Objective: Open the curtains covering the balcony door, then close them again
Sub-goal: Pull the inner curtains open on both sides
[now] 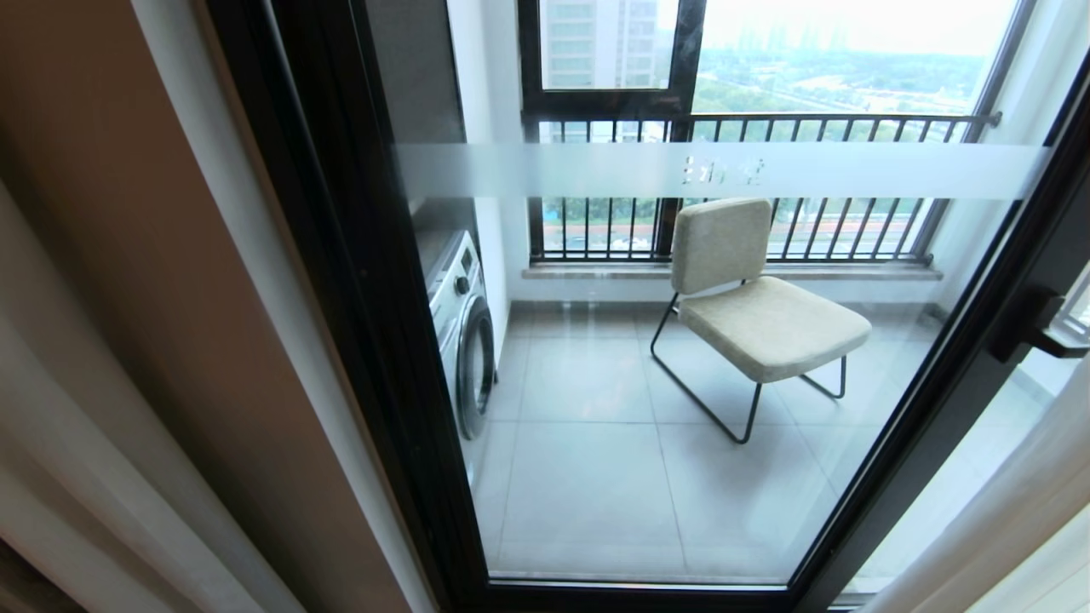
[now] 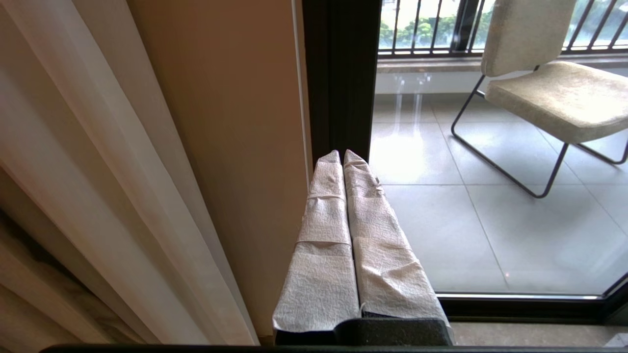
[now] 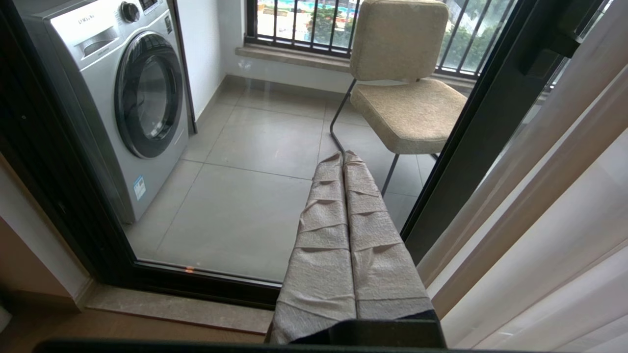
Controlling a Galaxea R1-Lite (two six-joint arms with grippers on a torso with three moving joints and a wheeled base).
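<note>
The balcony door [image 1: 358, 281] fills the head view: clear glass in a thick black frame, with a frosted band [image 1: 553, 170] and a black handle [image 1: 1035, 328]. The curtains stand drawn to both sides, one set at the left edge [image 1: 77, 443] and a white sheer at the lower right [image 1: 1013, 528]. My left gripper [image 2: 342, 155], its fingers wrapped in white tape, is shut and empty; it points at the door frame [image 2: 341, 73], with curtains [image 2: 73, 171] beside it. My right gripper [image 3: 342, 156] is also shut and empty, with the sheer curtains [image 3: 564, 196] hanging beside it. Neither gripper touches cloth.
Behind the glass, on the tiled balcony, stand a beige chair [image 1: 758, 315] with black legs and a silver washing machine [image 1: 464, 332]. A barred railing [image 1: 766, 128] and windows lie beyond. A beige wall strip [image 2: 221, 122] separates the left curtains from the door frame.
</note>
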